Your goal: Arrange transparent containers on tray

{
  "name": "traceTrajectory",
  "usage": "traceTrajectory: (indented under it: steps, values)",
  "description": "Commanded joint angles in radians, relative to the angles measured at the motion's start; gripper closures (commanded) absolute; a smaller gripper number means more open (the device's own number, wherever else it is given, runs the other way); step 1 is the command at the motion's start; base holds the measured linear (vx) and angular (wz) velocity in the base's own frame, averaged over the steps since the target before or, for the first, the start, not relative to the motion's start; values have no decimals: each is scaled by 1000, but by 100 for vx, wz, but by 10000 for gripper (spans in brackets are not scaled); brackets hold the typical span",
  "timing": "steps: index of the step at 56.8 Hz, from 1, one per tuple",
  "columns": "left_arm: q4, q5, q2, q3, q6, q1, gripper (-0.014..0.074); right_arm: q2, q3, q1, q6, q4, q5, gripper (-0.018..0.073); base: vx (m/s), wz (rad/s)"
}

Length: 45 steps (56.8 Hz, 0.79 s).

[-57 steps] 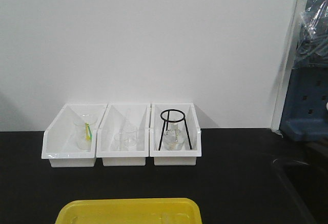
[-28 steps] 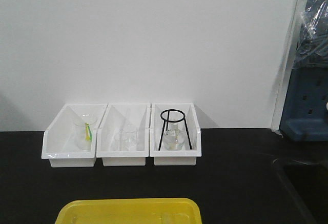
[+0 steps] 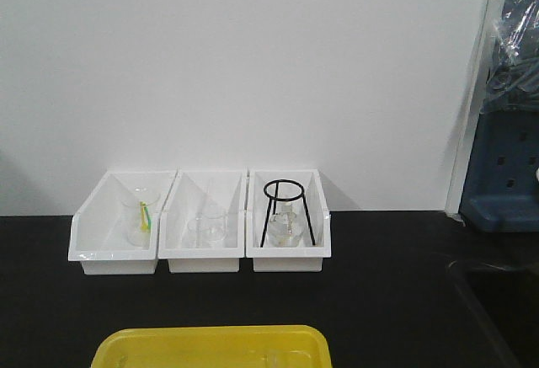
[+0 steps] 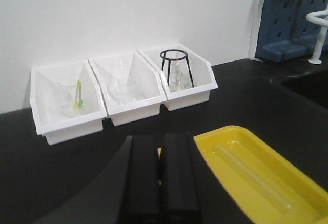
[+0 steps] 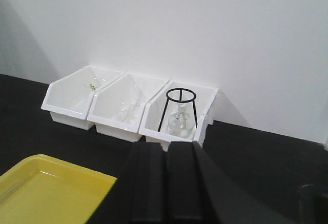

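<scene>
Bins [image 3: 202, 225] line the white wall [image 3: 253, 65] on a black table [image 3: 387, 292].

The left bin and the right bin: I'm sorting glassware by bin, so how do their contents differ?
The left bin holds a small beaker with a green-yellow stick in it; the right bin holds a round flask. The flask sits under a black wire ring stand; the left bin's beaker has no stand over it. Both bins are white and open-topped, standing side by side against the wall, and both vessels are clear glass.
</scene>
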Motion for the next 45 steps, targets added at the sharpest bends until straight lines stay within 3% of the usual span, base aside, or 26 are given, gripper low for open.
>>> traceTrajectory:
  steps: [1,8,16,22,31,34,45]
  values:
    - [-5,-100,-41,5,129,10,596,0,-30,-3,-3,-27,-75,568,0,0]
    - [-7,-136,-177,125,146,91,596,0,-30,-3,-3,-27,-75,568,0,0]
    - [-15,-141,-347,307,48,228,596,0,-30,-3,-3,-27,-75,568,0,0]
    - [-14,-206,-331,421,-22,300,596,-6,-30,-3,-3,-24,-72,568,0,0]
    - [-10,-511,-336,610,-28,326,596,-4,-30,-3,-2,-24,-68,568,0,0]
    - [-5,-461,-333,595,-26,326,596,-4,-30,-3,-2,-24,-66,568,0,0]
    - [-3,-454,-334,597,-28,326,596,-4,-30,-3,-2,-24,-68,568,0,0]
